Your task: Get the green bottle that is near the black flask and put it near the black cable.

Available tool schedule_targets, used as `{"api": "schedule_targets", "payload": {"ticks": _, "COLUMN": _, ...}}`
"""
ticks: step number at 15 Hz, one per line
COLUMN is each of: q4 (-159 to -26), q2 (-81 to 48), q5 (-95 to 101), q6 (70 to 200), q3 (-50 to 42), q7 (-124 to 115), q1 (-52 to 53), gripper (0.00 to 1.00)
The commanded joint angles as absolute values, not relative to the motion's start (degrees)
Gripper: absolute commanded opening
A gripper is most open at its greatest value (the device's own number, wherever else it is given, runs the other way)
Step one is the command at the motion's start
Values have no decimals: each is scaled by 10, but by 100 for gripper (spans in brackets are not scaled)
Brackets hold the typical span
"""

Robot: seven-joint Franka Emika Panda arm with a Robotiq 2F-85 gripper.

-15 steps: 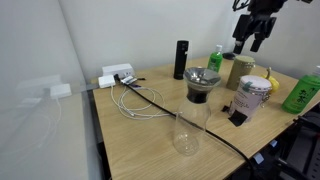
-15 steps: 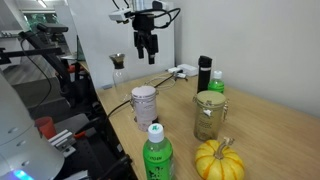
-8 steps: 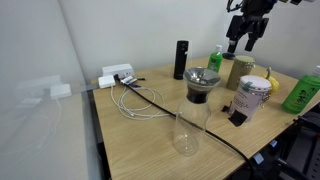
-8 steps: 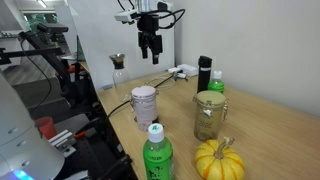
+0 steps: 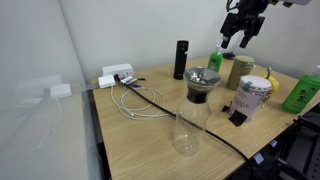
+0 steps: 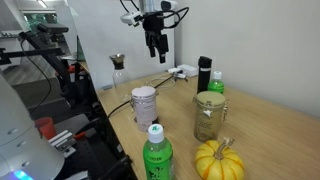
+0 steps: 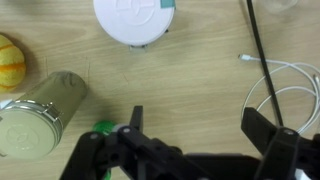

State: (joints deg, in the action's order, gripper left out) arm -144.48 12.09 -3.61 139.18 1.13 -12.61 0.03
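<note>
Wrist view looks straight down past your gripper [image 7: 200,130]: its two dark fingers [image 7: 135,122] stand wide apart with only bare tabletop between them, so the claw is fully spread and carries nothing. A sliver of the green bottle [image 7: 104,128] shows just outside one finger, next to the lidded glass jar [image 7: 35,115], and the black cable [image 7: 262,50] runs across the wood at the far side of that picture. In both exterior views your gripper [image 5: 243,32] [image 6: 157,46] hangs high above the table, well clear of the top of the black flask [image 5: 181,59] [image 6: 204,72] and off to one side of it. The green bottle [image 5: 217,58] [image 6: 215,82] is upright on the table just beside the black flask, between the flask and the glass jar [image 5: 240,68] [image 6: 209,113]; whether bottle and flask touch, you cannot tell. The black cable [image 5: 160,100] [image 6: 125,100] lies well apart from the flask, passing the foot of the glass carafe [image 5: 196,112], which stands nearer the table's front edge than the flask does. Looped white wires [image 5: 135,100] lie on the wood on the flask's other side, away from the bottle.
</note>
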Motion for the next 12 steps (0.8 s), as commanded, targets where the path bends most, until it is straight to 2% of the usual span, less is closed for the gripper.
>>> {"api": "schedule_targets", "payload": {"ticks": 1, "q4": -1438, "q2": 85, "q5": 8, "q6": 1510, "q3": 13, "q7": -185, "q1": -31, "gripper": 100}}
{"api": "schedule_targets", "payload": {"ticks": 5, "q4": -1403, "q2": 29, "q5": 140, "q6": 1594, "q3": 7, "q7": -282, "q1": -79, "gripper": 100}}
{"api": "schedule_targets", "payload": {"ticks": 8, "q4": -1356, "q2": -20, "q5": 248, "q6": 1613, "q3": -6, "q7": -374, "q1": -98, "gripper": 100}}
{"api": "schedule_targets", "payload": {"ticks": 12, "q4": -1297, "q2": -90, "q5": 291, "q6": 1604, "q3": -24, "q7": -442, "q1": -89, "gripper": 100}}
